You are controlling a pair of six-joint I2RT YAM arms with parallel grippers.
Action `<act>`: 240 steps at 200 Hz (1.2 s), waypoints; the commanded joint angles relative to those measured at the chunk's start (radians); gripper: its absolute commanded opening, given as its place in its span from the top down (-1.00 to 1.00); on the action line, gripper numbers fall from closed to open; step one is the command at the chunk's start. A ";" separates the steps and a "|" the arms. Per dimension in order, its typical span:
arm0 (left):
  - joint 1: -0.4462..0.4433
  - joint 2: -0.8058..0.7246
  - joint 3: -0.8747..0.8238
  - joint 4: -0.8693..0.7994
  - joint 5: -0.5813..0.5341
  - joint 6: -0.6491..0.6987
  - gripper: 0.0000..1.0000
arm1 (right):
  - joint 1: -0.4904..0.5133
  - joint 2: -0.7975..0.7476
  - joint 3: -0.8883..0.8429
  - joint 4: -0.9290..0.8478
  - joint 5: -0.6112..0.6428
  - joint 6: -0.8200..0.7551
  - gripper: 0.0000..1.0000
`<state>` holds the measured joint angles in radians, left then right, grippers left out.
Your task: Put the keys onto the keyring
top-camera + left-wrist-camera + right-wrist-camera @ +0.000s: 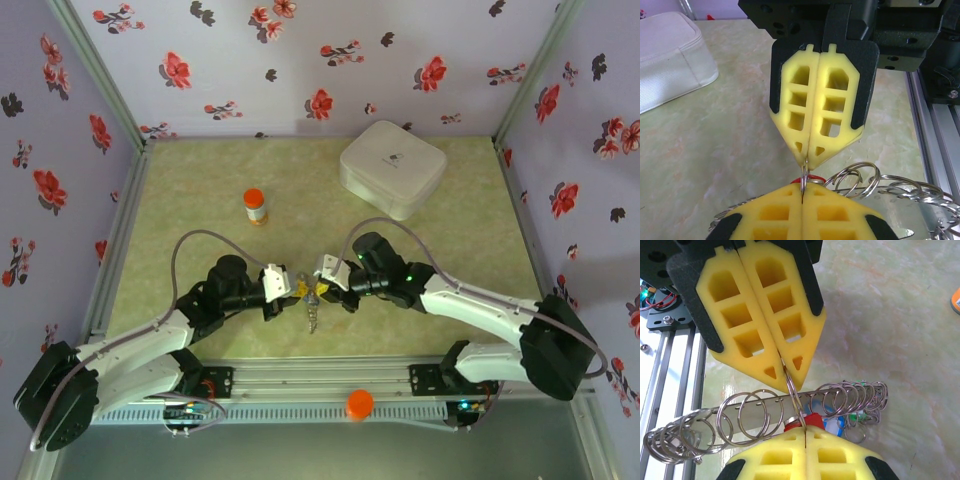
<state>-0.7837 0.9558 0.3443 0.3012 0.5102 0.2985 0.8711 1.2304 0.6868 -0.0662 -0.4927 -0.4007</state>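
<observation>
1. Left claw (788,381) and right claw (805,432) both pinch one thin keyring (796,402) between their tips.
2. Keys (813,420) sit by the right claw, maybe hooked on.
3. Keyring looks stiff, light, slippery; hold its rim.

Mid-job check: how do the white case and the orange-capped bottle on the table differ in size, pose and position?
The white case is far bigger than the orange-capped bottle. The case lies low and flat at the far right, while the bottle stands upright, left of centre. The case is all white with rounded corners, while the bottle is round with an orange top. Both rest on the table, well apart from each other.
</observation>
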 commanded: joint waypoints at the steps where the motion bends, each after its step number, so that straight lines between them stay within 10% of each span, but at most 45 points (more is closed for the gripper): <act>1: -0.003 -0.017 -0.001 0.038 0.011 0.008 1.00 | 0.000 -0.026 0.028 -0.056 0.020 -0.026 1.00; 127: -0.004 -0.021 -0.006 0.065 0.025 -0.004 1.00 | 0.006 0.056 0.058 -0.041 0.013 0.012 1.00; 240: -0.003 -0.005 -0.026 0.131 0.029 -0.056 1.00 | -0.013 -0.033 -0.014 0.118 -0.062 0.052 0.57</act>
<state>-0.7837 0.9554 0.3241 0.3641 0.5175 0.2630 0.8639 1.1751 0.6830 -0.0078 -0.5129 -0.3813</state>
